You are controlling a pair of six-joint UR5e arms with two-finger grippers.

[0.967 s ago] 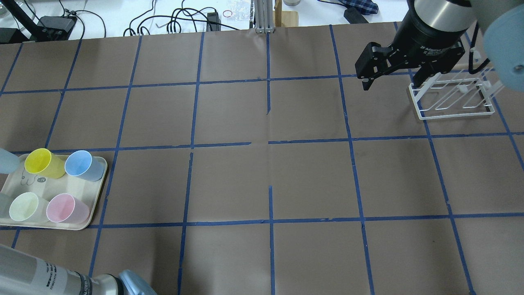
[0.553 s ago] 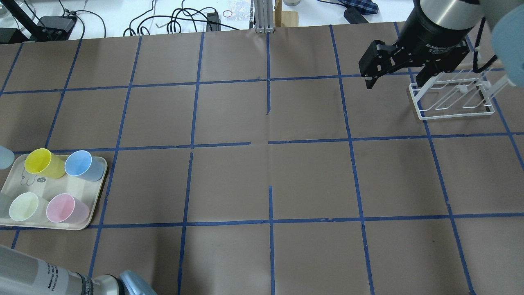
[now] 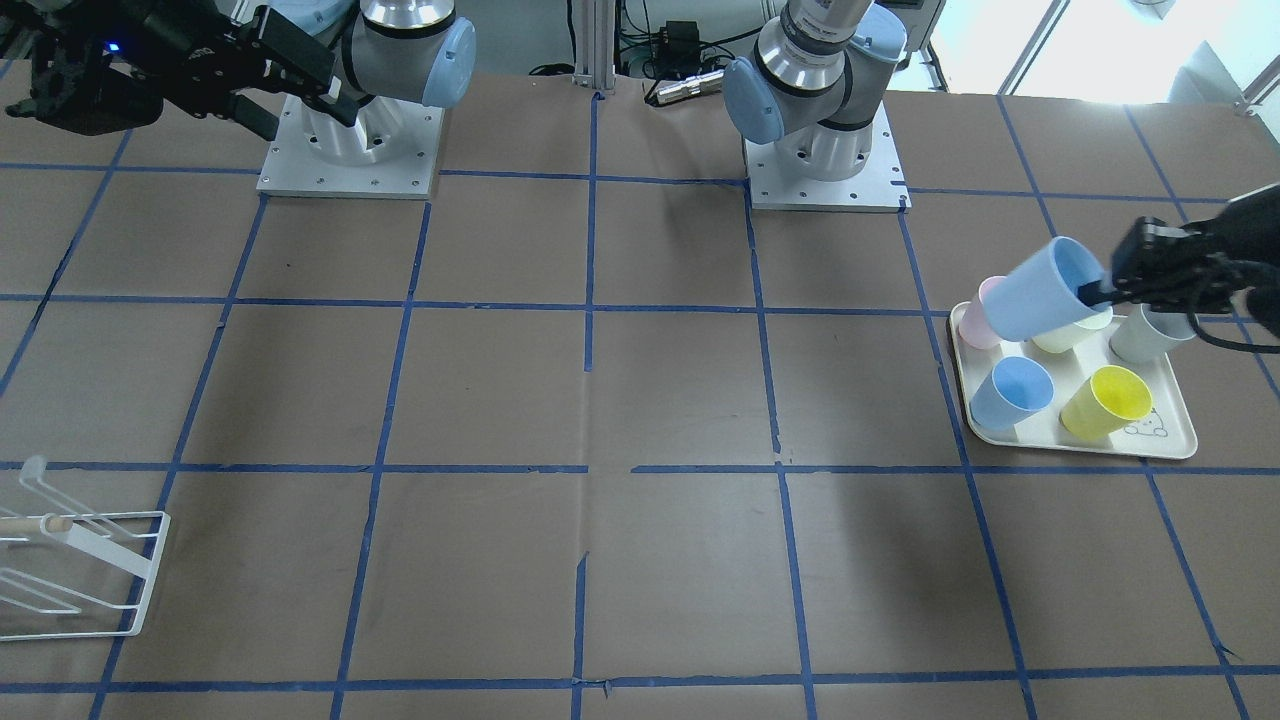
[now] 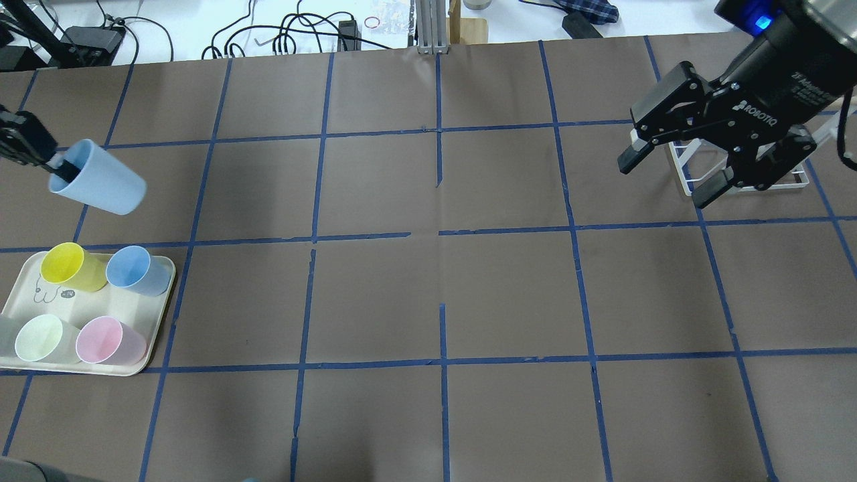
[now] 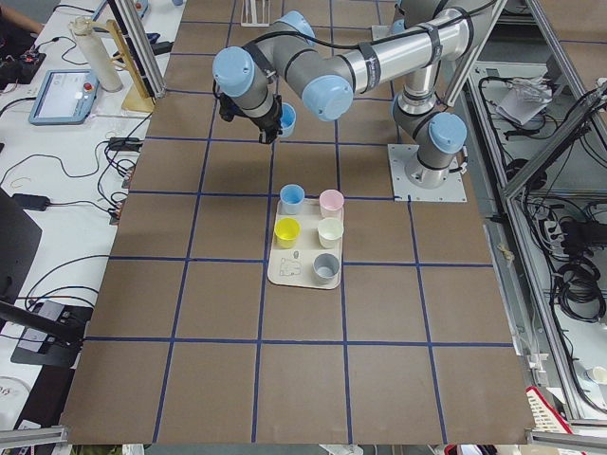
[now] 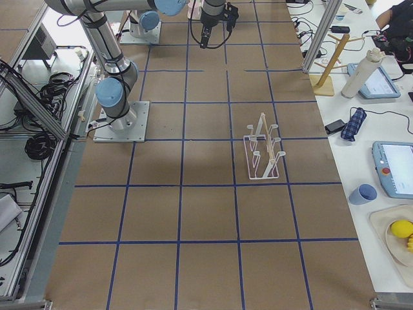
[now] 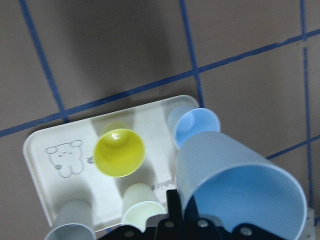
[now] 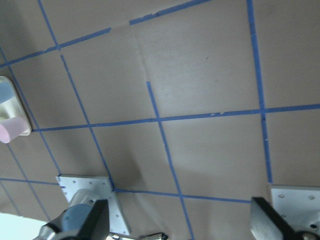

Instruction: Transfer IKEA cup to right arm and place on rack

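My left gripper (image 4: 55, 166) is shut on the rim of the IKEA cup (image 4: 100, 179), a pale sky-blue tumbler, with one finger inside its mouth. It holds the cup tilted in the air beyond the tray; the cup also shows in the front view (image 3: 1035, 292) and the left wrist view (image 7: 235, 185). My right gripper (image 4: 667, 179) is open and empty, hovering at the left end of the white wire rack (image 4: 681, 175) and hiding part of it. The rack shows whole in the right side view (image 6: 263, 152).
A cream tray (image 4: 161, 321) at the near left holds a yellow cup (image 4: 65, 266), a deeper blue cup (image 4: 137, 270), a pale green cup (image 4: 39, 338), a pink cup (image 4: 107, 340) and a grey cup (image 3: 1145, 335). Brown paper with blue tape lines covers the table.
The left gripper has lifted the pale blue cup from the tray's left edge up and away from the robot. The right gripper has turned and shifted right, nearer over the rack.
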